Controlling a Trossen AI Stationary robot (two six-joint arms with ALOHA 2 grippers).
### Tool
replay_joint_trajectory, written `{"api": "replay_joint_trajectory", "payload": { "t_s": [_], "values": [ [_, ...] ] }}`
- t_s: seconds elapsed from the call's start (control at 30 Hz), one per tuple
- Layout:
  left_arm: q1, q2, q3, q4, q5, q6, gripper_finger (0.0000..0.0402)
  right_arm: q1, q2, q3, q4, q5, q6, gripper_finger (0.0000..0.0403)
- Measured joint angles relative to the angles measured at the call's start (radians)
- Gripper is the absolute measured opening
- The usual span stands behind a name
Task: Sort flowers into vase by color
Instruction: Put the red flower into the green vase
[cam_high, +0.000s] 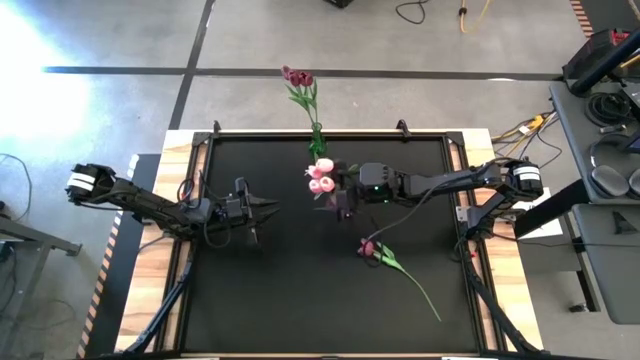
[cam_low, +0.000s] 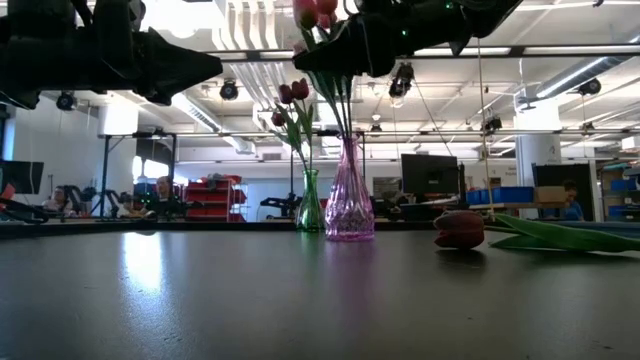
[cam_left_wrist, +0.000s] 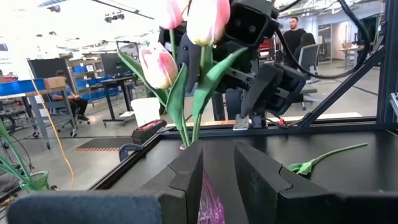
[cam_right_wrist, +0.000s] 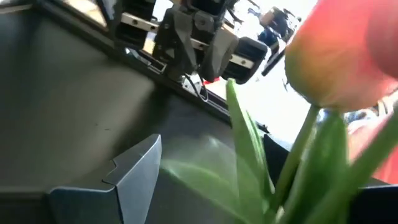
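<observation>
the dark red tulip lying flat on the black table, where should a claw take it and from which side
Probably by the thin green stem, mid-length, coming straight down from above. The dark red tulip lies flat on the black table, stem trailing toward the front right; the head looks soft, and the leaves crowd the stem near it.

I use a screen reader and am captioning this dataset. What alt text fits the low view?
A pink glass vase and a slimmer green vase of dark red tulips stand mid-table. One red tulip lies on the dark table to the side, and both arms hang overhead.
</observation>
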Motion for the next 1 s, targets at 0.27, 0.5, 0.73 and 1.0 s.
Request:
{"api": "replay_joint_trajectory", "payload": {
  "t_s": [0.27, 0.5, 0.73, 1.0],
  "values": [
    [0.0, 0.0, 0.0, 0.0, 0.0, 0.0, 0.0077, 0.0, -0.001, 0.0, -0.001, 0.111, 0.18, 0.0274],
    [0.0, 0.0, 0.0, 0.0, 0.0, -0.001, 0.0077, 0.001, -0.002, 0.0, 0.007, 0.177, 0.234, 0.0253],
    [0.004, 0.016, 0.0, -0.014, -0.001, -0.034, 0.0077, 0.007, -0.006, 0.0, 0.04, 0.179, 0.212, 0.0185],
    [0.07, 0.273, 0.086, 0.007, 0.008, -0.078, 0.0077, 0.007, -0.014, 0.0, 0.057, 0.179, 0.205, 0.0131]
  ]
}}
